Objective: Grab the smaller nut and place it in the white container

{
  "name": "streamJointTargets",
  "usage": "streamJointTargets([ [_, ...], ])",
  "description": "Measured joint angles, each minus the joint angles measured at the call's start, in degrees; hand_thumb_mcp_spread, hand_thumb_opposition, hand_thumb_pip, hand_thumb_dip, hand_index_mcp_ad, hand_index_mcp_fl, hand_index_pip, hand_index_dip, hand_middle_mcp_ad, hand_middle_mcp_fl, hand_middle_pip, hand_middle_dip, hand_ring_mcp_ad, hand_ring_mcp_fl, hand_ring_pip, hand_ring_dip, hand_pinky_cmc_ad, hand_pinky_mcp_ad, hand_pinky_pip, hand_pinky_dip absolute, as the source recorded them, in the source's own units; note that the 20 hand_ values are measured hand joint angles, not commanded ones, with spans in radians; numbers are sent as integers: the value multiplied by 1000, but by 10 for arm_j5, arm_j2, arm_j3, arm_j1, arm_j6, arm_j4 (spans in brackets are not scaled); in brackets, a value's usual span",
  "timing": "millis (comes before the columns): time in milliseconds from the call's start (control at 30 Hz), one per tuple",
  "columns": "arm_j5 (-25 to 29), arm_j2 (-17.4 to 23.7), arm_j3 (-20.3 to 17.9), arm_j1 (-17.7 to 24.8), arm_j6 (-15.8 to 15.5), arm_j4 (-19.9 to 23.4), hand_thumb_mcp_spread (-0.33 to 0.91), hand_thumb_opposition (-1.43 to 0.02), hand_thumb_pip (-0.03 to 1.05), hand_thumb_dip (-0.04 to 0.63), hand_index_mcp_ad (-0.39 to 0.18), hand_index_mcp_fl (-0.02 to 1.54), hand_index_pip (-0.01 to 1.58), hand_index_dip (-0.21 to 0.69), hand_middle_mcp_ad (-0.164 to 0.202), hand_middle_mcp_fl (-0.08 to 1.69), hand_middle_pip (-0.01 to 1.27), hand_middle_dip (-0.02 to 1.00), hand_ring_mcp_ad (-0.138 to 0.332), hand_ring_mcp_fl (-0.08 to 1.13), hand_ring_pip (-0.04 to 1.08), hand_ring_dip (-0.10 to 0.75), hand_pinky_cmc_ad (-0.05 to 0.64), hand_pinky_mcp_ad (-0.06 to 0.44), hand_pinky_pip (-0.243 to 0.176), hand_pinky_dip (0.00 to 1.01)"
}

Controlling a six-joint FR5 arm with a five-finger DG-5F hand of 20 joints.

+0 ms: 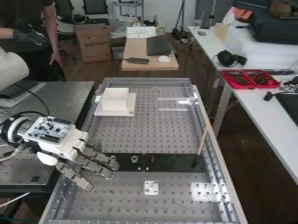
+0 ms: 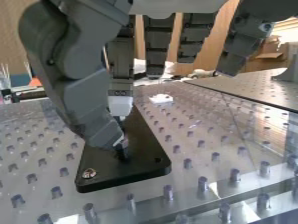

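The hand (image 1: 74,159) hangs over the left end of the black bar (image 1: 174,163), its fingers straight and spread. In the wrist view the hand (image 2: 80,82) shows its thumb bent down to the bar (image 2: 143,162), beside a long finger with a pale tip. A small dark part (image 2: 122,149) stands at the thumb's tip; I cannot tell whether it is the smaller nut or is touched. The larger nut (image 1: 114,159) and the bearing (image 1: 134,159) stand on the bar. The white container (image 1: 115,101) sits at the bench's far left.
A small white plate (image 1: 151,187) lies on the perforated bench top (image 1: 149,132), on the near side of the bar. A thin stick (image 1: 203,136) leans along the right rail. In the wrist view a silver screw-like piece (image 2: 89,173) sits at the bar's end.
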Motion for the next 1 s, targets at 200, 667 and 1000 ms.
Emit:
streamJointTargets([
  [200,-7,-2,1,-2,-13,-6,478,-918,648,304,-120,16,1536,347,24,119,127,204,86,2,89,82,351,278,-26,195],
  [667,-20,-6,0,-9,-34,3,478,-916,648,304,-120,12,1553,347,28,119,127,204,86,0,89,82,351,278,-26,195],
  [1000,-31,-14,9,-16,-34,-4,478,-916,648,304,-120,14,1550,347,24,133,127,204,86,0,91,82,347,278,-26,195],
])
